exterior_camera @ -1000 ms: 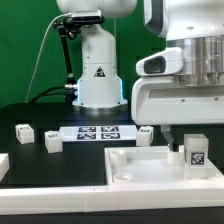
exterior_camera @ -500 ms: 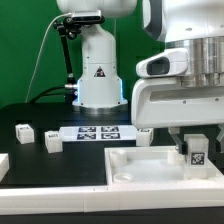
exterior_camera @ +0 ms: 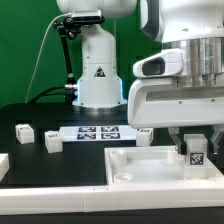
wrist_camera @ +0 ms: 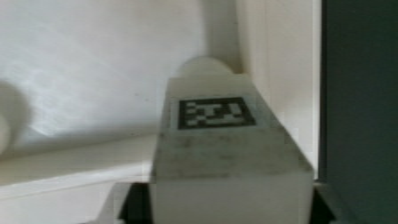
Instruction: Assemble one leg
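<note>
My gripper (exterior_camera: pixel 196 148) is shut on a leg (exterior_camera: pixel 197 153), a small white block with a black-and-white tag. It holds the leg upright at the corner of the large white base (exterior_camera: pixel 140 168) on the exterior view's right, low against the base's surface. In the wrist view the leg (wrist_camera: pixel 226 140) fills the middle between the dark fingers (wrist_camera: pixel 135 203), its tip pointing into the base's corner pocket (wrist_camera: pixel 107 70). Whether the leg touches the pocket floor I cannot tell.
Two more legs (exterior_camera: pixel 22 131) (exterior_camera: pixel 52 142) lie on the black table at the exterior view's left, and another (exterior_camera: pixel 146 133) behind the base. The marker board (exterior_camera: pixel 98 132) lies in the middle. The robot's white pedestal (exterior_camera: pixel 98 75) stands behind. A white part edge (exterior_camera: pixel 3 163) shows at far left.
The gripper with the leg has barely moved.
</note>
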You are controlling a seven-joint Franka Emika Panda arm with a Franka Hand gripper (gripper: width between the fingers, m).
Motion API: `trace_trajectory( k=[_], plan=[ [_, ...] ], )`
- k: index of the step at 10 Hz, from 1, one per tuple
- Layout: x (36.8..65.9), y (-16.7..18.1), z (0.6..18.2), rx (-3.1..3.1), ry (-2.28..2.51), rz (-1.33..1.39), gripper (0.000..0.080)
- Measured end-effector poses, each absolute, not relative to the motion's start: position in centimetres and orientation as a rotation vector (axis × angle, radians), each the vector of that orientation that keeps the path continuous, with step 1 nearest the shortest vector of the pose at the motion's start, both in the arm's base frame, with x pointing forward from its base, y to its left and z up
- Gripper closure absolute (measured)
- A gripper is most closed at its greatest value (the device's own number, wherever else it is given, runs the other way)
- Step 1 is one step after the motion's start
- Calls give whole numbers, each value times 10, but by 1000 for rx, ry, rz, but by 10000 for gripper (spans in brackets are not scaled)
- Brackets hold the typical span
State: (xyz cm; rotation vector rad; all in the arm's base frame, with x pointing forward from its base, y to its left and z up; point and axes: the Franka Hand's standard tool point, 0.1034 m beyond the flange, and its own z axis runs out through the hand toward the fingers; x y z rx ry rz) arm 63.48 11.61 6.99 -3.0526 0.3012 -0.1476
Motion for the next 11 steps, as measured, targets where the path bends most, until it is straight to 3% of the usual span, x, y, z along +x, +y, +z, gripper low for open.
trace_trajectory(
  k=[7,11],
  plan=[
    [631,100,69,-2857,1111,-148,491],
    [631,94,69,-2846,1188,-158,485]
  ],
)
